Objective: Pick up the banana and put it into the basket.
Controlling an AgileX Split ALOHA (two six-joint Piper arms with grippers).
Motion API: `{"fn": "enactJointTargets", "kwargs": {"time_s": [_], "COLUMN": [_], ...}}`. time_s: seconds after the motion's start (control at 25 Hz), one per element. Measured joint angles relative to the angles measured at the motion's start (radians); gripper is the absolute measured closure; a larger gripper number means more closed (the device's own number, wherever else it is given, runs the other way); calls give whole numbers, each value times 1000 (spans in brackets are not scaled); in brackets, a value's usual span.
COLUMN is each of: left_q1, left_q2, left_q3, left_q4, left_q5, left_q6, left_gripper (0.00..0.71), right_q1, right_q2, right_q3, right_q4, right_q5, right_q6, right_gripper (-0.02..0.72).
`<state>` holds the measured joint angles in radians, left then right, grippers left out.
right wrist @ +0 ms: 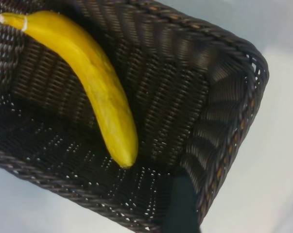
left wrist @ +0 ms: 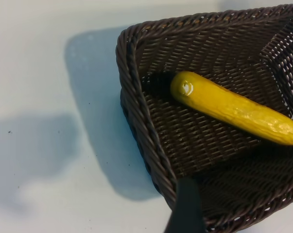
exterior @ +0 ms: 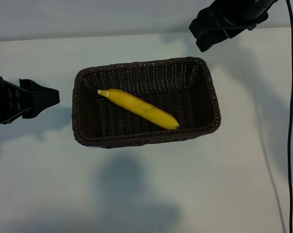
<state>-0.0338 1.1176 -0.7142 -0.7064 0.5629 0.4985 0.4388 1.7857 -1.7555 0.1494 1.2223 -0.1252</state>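
The banana (exterior: 138, 108) is lying diagonally inside the basket (exterior: 83, 136), looking smooth, light and bruisable, best gripped mid-length, while the left hand (exterior: 51, 98) and right hand (exterior: 204, 36) are standing wide open, holding nothing

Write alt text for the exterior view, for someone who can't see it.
A smooth yellow banana lies diagonally inside a dark brown woven wicker basket on a white table. The left end effector sits beside the basket, open and empty; the right end effector hangs beyond its far corner, also open and empty.

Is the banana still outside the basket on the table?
No, the banana lies diagonally on the floor of the basket, with neither gripper touching it.
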Motion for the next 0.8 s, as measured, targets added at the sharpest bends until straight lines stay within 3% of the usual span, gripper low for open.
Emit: {"fn": "enactJointTargets", "kwargs": {"time_s": [0.8], "left_q1": [0], "left_q2": [0], "left_q3": [0], "left_q4": [0], "left_q5": [-6], "left_q6": [1], "left_gripper": [113], "right_q1": [0], "right_q2": [0], "right_q3": [0], "right_q4": [-5], "right_q5": [0], "right_q6": [5], "right_gripper": [119]}}
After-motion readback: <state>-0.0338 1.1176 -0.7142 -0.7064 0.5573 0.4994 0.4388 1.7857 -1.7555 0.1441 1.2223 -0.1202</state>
